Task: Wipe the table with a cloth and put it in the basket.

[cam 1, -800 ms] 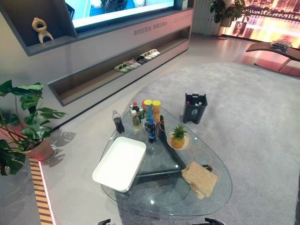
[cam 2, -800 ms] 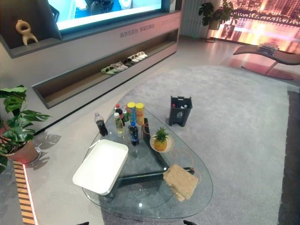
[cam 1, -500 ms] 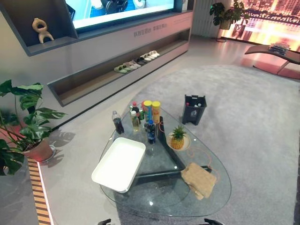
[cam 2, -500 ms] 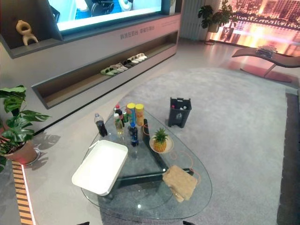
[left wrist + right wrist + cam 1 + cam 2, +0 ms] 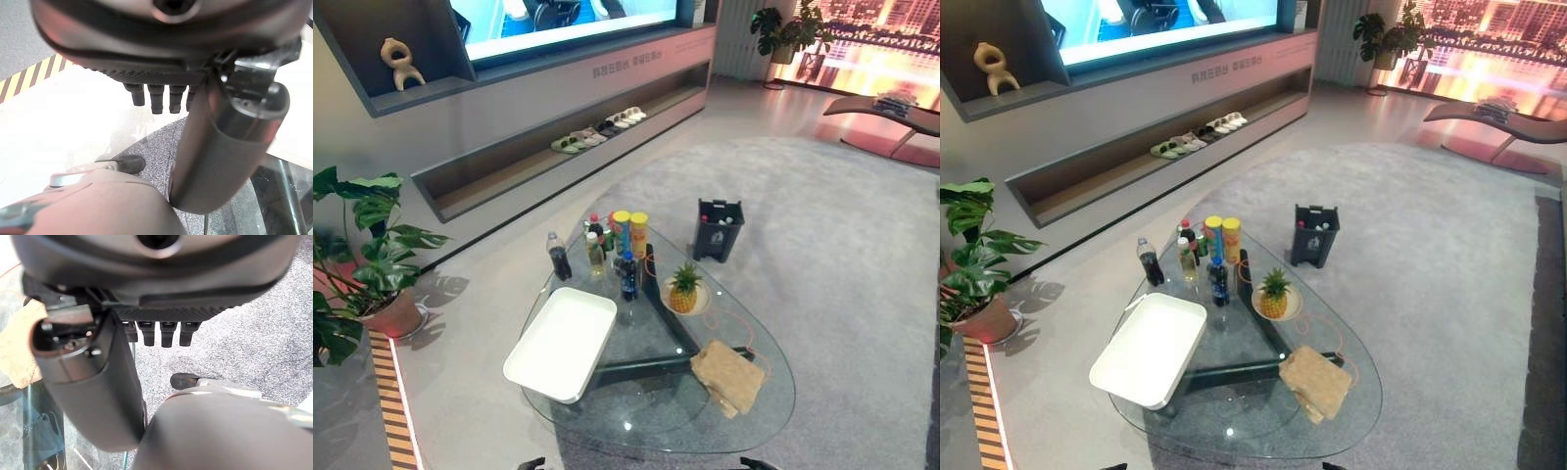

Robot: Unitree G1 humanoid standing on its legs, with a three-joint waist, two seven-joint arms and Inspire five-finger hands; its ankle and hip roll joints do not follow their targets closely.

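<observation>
A tan cloth (image 5: pixel 729 375) lies crumpled on the near right part of the oval glass table (image 5: pixel 646 426), and its edge also appears past my right hand as cloth (image 5: pixel 14 347). A white rectangular basket (image 5: pixel 563 341) stands on the table's left side, with nothing in it. My left hand (image 5: pixel 156 73) hangs low beside the near table edge, fingers relaxed and holding nothing. My right hand (image 5: pixel 161 313) hangs the same way over the grey carpet, open, a short way from the cloth.
Several bottles and cans (image 5: pixel 612 240) crowd the table's far end. A pineapple on a plate (image 5: pixel 684 287) stands just beyond the cloth. A black bin (image 5: pixel 719 227) sits on the carpet behind the table. A potted plant (image 5: pixel 362 255) and a striped floor strip (image 5: pixel 396 411) lie left.
The whole picture has drifted a little, so the camera has moved. The cloth, the basket and the other things on the table lie as before.
</observation>
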